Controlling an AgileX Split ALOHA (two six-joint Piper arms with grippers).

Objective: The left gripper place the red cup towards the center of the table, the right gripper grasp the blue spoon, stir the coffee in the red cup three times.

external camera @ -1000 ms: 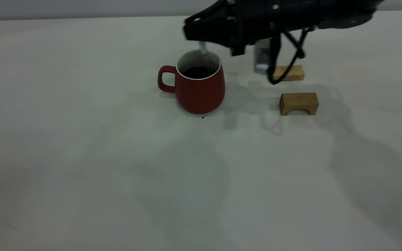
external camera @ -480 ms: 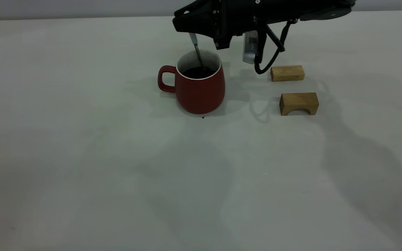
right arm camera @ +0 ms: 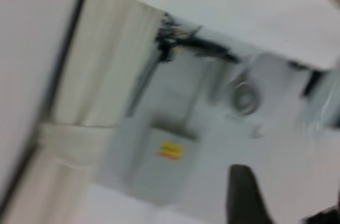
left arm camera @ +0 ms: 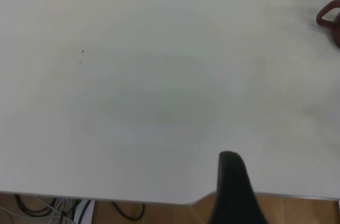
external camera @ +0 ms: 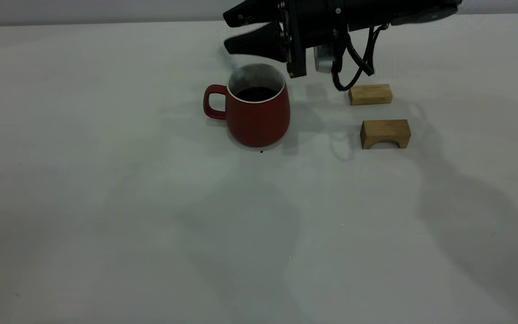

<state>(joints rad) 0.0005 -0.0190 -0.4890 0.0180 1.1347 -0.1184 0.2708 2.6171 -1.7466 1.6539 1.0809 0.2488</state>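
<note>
The red cup (external camera: 259, 119) stands upright on the table (external camera: 106, 202), a little behind its middle, handle to the left, with dark coffee (external camera: 255, 93) inside. My right gripper (external camera: 225, 32) hangs just above and behind the cup, turned so one finger is over the other, and the fingers stand apart. The blue spoon (external camera: 235, 69) is a pale blur under the lower finger, slanting down to the cup's back left rim. In the right wrist view one finger (right arm camera: 241, 187) shows with nothing beside it. The left wrist view shows one finger (left arm camera: 234, 181) over the table's near edge, with the cup's handle (left arm camera: 328, 17) far off.
Two wooden blocks lie right of the cup: a flat one (external camera: 370, 94) at the back and an arched one (external camera: 385, 133) in front. The right arm's cable (external camera: 353, 72) dangles above the flat block. A dark speck (external camera: 261, 151) sits by the cup's base.
The right gripper has rolled, so its fingers now show one above the other with a gap. The spoon, held upright in the coffee before, is now a blur at the cup's left rim.
</note>
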